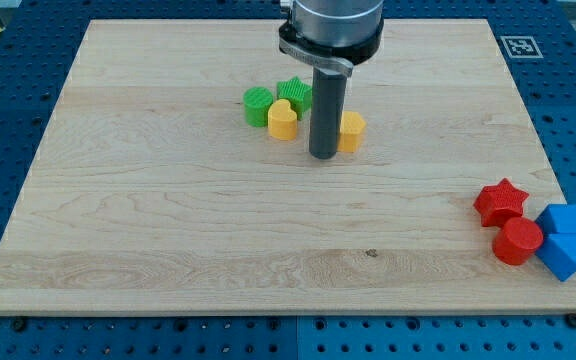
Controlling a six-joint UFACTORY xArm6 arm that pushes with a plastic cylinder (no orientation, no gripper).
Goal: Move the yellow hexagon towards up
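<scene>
We are resting my tip (323,156) on the board (168,220), our rod hiding the left part of the yellow hexagon (353,131) touching its right; a yellow heart (282,120) and two green blocks (273,100) are sitting left.

Pale wooden board (168,230), blue perforated table (8,80), corner marker tag (519,46)

Tip (323,157) (rod's end) left of hexagon (351,131)
</scene>
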